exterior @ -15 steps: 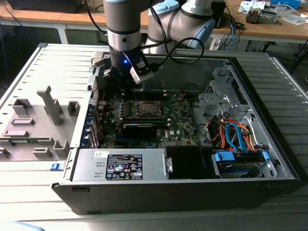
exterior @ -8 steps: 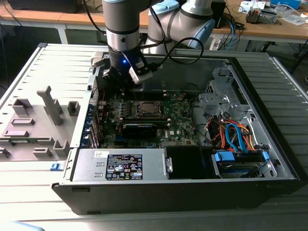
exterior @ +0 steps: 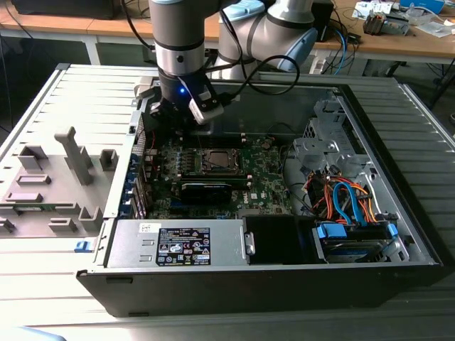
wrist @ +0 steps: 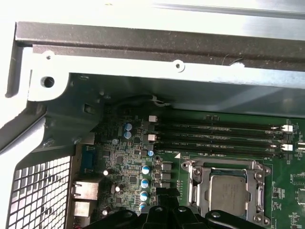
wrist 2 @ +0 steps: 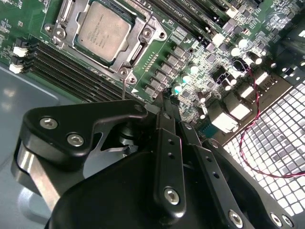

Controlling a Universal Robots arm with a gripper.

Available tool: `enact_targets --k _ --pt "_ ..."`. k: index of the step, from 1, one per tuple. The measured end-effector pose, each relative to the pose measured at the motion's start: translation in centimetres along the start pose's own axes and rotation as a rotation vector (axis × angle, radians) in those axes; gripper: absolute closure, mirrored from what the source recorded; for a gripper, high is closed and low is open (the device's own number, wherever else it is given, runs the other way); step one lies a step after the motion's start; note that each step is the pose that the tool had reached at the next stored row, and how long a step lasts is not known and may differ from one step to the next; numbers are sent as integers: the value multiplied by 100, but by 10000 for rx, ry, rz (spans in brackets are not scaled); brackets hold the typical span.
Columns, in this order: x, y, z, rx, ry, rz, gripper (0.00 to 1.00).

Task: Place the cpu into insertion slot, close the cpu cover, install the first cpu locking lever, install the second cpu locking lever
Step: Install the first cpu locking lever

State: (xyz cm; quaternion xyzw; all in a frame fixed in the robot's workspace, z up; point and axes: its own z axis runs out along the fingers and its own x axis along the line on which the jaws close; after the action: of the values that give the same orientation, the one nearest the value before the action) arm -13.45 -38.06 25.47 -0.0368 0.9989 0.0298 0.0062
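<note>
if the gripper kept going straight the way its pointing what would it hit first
Most likely the green motherboard, on the cluster of small components just beside the insertion slot, not the cpu itself. The gripper points down at that patch in the second wrist view, though depth is hard to judge.

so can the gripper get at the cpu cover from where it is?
Probably yes. The cpu cover lies flat around the cpu with nothing standing over it, and the gripper hangs just beside the socket, above the motherboard, inside the open case.
</note>
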Motion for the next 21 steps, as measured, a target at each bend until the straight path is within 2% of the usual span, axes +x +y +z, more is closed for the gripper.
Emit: enact_targets --k 5,13,15,16,18,21 --pt "22 1 -1 -10 0 -1 89" --pt "81 6 -1 -89 -7 0 89" --pt "82 6 -1 -311 -31 115 89" --pt "82 6 -1 -378 -44 246 89" --pt "82 7 -1 -414 -63 445 89" --pt "81 16 0 -413 -73 559 89"
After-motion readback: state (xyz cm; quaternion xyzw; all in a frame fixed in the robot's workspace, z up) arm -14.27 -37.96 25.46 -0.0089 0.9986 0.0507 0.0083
